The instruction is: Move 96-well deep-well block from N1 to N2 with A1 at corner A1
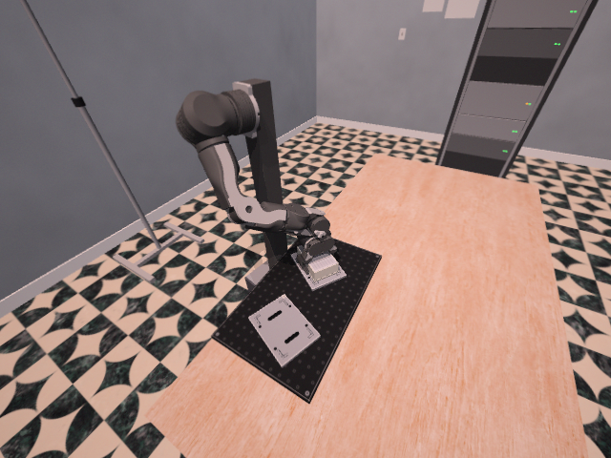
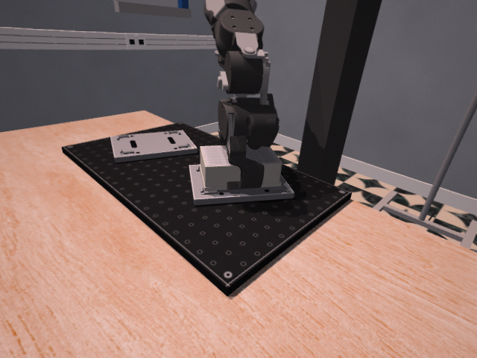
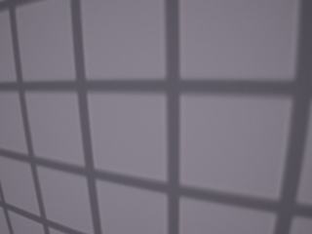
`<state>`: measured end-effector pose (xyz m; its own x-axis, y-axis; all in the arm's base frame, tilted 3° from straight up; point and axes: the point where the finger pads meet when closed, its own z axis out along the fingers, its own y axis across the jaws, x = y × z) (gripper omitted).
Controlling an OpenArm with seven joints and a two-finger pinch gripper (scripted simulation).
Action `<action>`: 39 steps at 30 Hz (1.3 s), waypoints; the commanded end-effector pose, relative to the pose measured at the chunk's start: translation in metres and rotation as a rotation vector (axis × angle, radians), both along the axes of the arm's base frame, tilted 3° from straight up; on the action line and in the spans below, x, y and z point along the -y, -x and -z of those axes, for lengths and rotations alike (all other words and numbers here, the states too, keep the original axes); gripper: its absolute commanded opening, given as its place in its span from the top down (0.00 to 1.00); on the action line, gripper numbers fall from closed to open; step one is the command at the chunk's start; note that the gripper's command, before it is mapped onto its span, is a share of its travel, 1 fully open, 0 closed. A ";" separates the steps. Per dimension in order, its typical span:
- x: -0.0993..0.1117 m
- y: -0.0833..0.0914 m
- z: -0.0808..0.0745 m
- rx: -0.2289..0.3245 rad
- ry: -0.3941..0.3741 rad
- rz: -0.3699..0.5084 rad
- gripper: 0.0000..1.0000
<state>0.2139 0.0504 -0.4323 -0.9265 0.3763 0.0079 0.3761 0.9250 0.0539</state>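
Plate nests on the black perforated breadboard, which lies on the wooden desk. The tool reaches straight down over the 96-well deep-well block and pinches it across its width; one dark finger lies flat against the block's near side wall. The block sits in plate nest N2, the nest closer to the arm's dark column; whether its base touches the nest plate or stands just off it cannot be told. Plate nest N1, with two dark slots and corner locators, lies well apart at the far end of the breadboard. The wrist view shows only a pale surface crossed by darker grid lines, close and blurred.
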 end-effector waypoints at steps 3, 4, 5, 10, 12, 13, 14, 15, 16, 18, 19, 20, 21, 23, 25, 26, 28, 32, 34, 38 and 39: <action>-0.002 0.000 0.000 0.002 -0.007 -0.005 1.00; -0.002 0.000 0.000 0.002 -0.007 -0.005 1.00; -0.002 0.000 0.000 0.003 -0.007 -0.005 1.00; -0.002 -0.001 0.001 0.004 -0.008 -0.005 1.00; -0.002 -0.001 0.001 0.004 -0.008 -0.005 1.00; -0.002 -0.001 0.001 0.004 -0.008 -0.005 1.00; -0.002 -0.001 0.001 0.004 -0.008 -0.005 1.00; -0.002 -0.001 0.001 0.004 -0.008 -0.005 1.00; -0.002 -0.001 0.001 0.004 -0.008 -0.005 1.00; -0.002 -0.001 0.001 0.004 -0.008 -0.005 1.00; -0.002 -0.001 0.001 0.004 -0.008 -0.005 1.00; -0.002 -0.001 0.001 0.004 -0.008 -0.005 1.00; -0.002 -0.001 0.001 0.004 -0.008 -0.005 1.00; -0.002 -0.001 0.001 0.003 -0.006 -0.003 0.93; -0.001 -0.001 0.001 0.003 -0.004 -0.001 0.87; -0.001 -0.001 0.001 0.002 -0.003 0.000 0.83; -0.001 -0.001 0.001 0.002 -0.003 0.000 0.77; -0.001 -0.001 0.001 0.002 -0.003 0.000 0.63; -0.001 -0.001 0.001 0.002 -0.003 0.000 0.57; -0.001 -0.001 0.001 0.002 -0.003 0.000 0.50; -0.001 -0.001 0.001 0.002 -0.003 0.000 0.47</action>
